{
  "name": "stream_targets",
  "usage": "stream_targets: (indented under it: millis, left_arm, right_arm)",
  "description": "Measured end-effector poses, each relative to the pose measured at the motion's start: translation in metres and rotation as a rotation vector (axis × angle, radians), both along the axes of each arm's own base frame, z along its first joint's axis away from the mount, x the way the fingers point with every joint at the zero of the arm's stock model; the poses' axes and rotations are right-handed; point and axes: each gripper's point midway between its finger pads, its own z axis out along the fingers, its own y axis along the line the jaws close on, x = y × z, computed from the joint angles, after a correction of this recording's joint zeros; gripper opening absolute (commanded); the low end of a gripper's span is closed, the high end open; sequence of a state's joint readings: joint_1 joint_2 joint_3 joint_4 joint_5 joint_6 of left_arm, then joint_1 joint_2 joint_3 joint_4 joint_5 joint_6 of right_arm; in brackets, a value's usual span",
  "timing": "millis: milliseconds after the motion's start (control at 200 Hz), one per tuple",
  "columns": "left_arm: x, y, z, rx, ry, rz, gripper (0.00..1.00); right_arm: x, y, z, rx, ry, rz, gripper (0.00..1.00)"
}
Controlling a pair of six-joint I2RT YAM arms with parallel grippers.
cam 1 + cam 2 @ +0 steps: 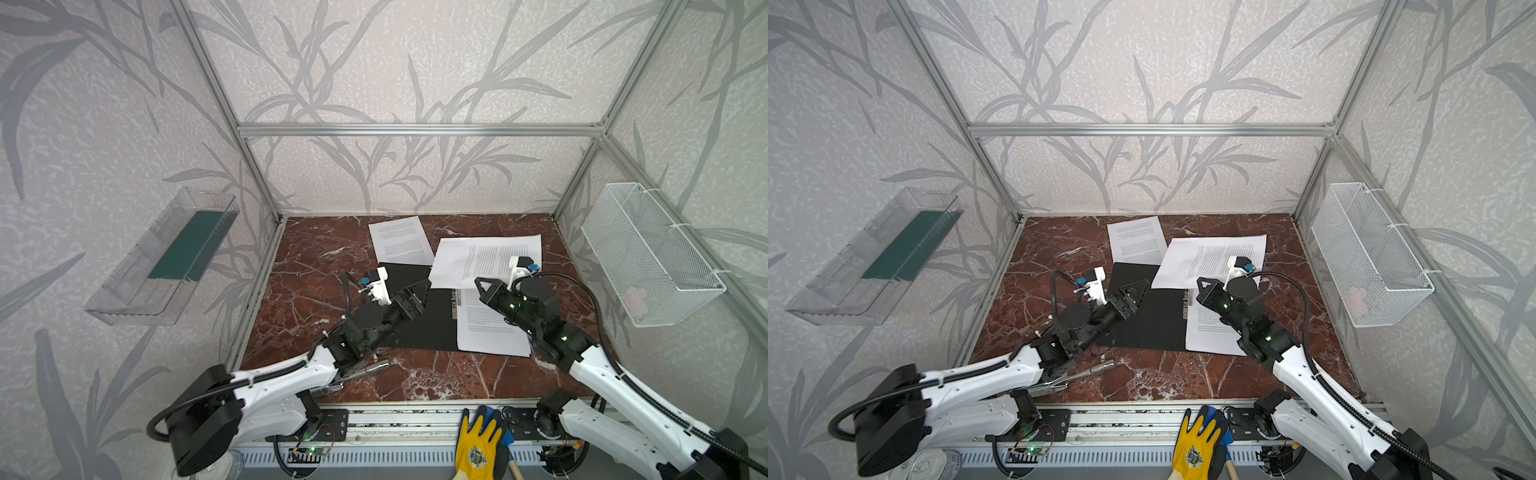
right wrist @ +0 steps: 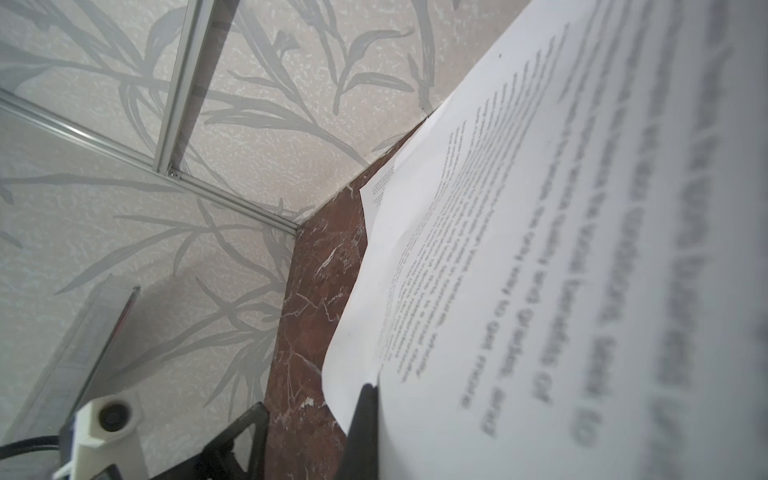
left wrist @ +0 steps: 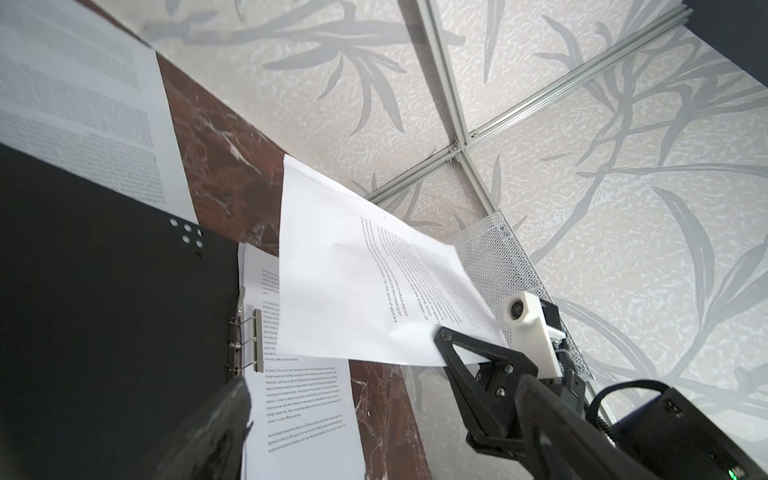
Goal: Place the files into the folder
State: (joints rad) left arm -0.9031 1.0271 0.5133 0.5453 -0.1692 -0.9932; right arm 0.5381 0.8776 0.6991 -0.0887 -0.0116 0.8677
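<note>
1 white printed paper sheet [image 1: 465, 259] pinched in right gripper [image 1: 478, 283], held above open thin black-lined folder [image 1: 428, 328]; left gripper [image 1: 415, 296] jaws wide apart.

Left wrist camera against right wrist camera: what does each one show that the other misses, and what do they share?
Only the left wrist view: the open folder, its metal clip, the filed sheet and the mesh basket. Only the right wrist view: the clear wall tray and the left arm's camera. Both: the lifted sheet pinched by the right gripper, and the marble table.
</note>
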Motion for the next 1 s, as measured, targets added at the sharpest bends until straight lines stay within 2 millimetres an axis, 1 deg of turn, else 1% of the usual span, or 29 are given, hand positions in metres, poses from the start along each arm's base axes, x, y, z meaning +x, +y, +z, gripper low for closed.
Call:
stream_targets:
  millis: [110,265,330,395,480,570,680,760,850,915,950,1000]
  left_arm:
    - [-0.016,0.026,0.024,0.097,-0.05,0.017,0.99]
    - [-0.034,0.052,0.057,0.253,-0.103,0.007,0.99]
    - [-0.04,0.06,0.065,0.318,-0.119,-0.003,0.99]
    - [-0.046,0.066,0.067,0.386,-0.125,-0.016,0.99]
    - [-0.051,0.074,0.062,0.482,-0.121,-0.034,0.99]
    - [-0.055,0.081,0.052,0.577,-0.109,-0.05,0.99]
    - [-0.061,0.084,0.034,0.661,-0.081,-0.091,0.99]
    - [-0.065,0.081,0.025,0.701,-0.063,-0.134,0.99]
    - [-0.066,0.074,0.017,0.719,-0.044,-0.178,0.99]
    - [-0.065,0.062,0.006,0.708,-0.017,-0.212,0.99]
    - [-0.064,0.054,-0.003,0.697,0.004,-0.235,0.99]
    - [-0.061,0.041,-0.024,0.692,0.05,-0.273,0.99]
  right_arm:
    - [-0.004,0.01,0.014,-0.114,-0.011,0.109,0.0]
    - [-0.01,0.033,0.02,-0.212,0.016,0.297,0.0]
    - [-0.016,0.043,0.019,-0.232,0.04,0.384,0.0]
    - [-0.023,0.052,0.016,-0.237,0.068,0.467,0.0]
    - [-0.034,0.063,0.008,-0.234,0.113,0.574,0.0]
    - [-0.047,0.066,-0.008,-0.244,0.178,0.659,0.0]
    - [-0.054,0.058,-0.034,-0.303,0.267,0.692,0.0]
    - [-0.053,0.044,-0.056,-0.359,0.337,0.684,0.0]
    - [-0.049,0.027,-0.083,-0.417,0.425,0.664,0.0]
    - [-0.045,0.016,-0.101,-0.453,0.486,0.654,0.0]
    - [-0.042,0.011,-0.112,-0.473,0.522,0.652,0.0]
    - [-0.04,0.004,-0.126,-0.508,0.58,0.656,0.02]
